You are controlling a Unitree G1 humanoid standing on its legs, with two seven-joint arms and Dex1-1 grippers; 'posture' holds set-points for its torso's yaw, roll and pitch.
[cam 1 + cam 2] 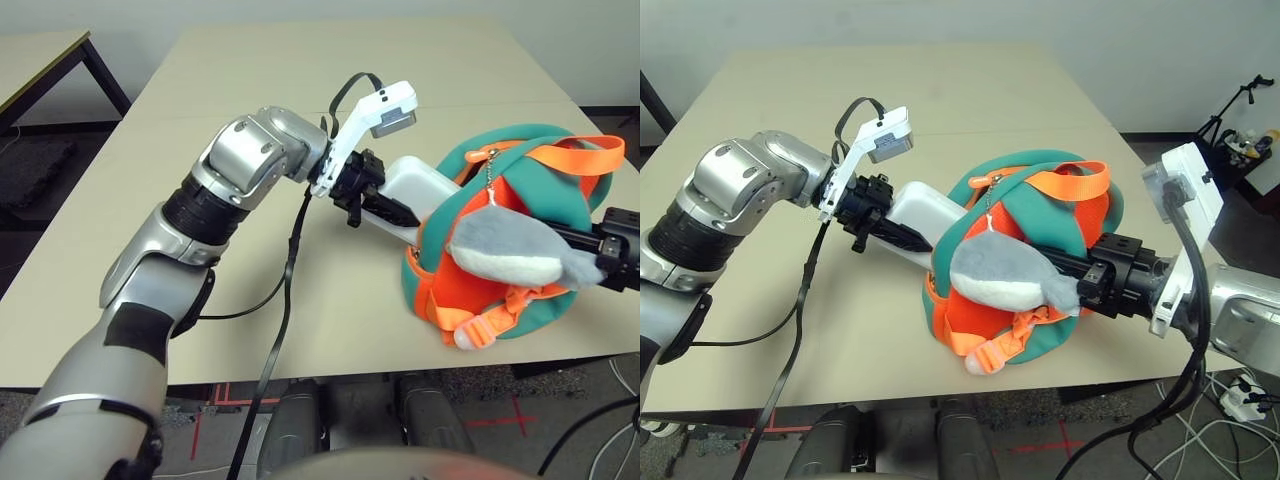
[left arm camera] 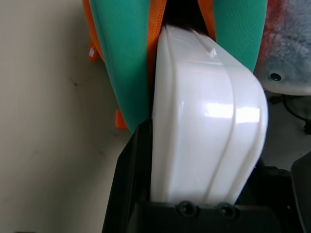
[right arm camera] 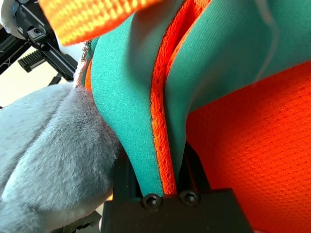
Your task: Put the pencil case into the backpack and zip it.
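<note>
Nearest, beware of the orange strap with its plastic buckle [image 1: 480,330], dangling at the near side of the bag: liable to catch under the bag if dragged along. Next, mind the grey-and-white plush fish charm [image 1: 510,245], hanging over the orange front: likely to get in the way of zipping later. Just behind, see the rounded teal fabric backpack [image 1: 555,205] with orange panels, pinched by the black two-fingered right gripper [image 3: 160,170], narrow on a fold of teal cloth and orange trim. If slipping off that soft fold, apt to let the mouth sag shut or the whole bag slide under the push.

Farther off, to the left, find the glossy white hard pencil case [image 1: 420,185], partly inside the mouth, with the outer end still out, held between the fingers of the black left gripper [image 1: 392,208]. At risk of jamming on the orange-edged rim if pushed askew, or of sliding back out if released too soon. Also possible: trapping a fingertip between case and rim.

For direction, read the inner end as pointing rightward and somewhat towards the robot, into the bag; long axis running slantwise from far left to near right, through the opening.
</note>
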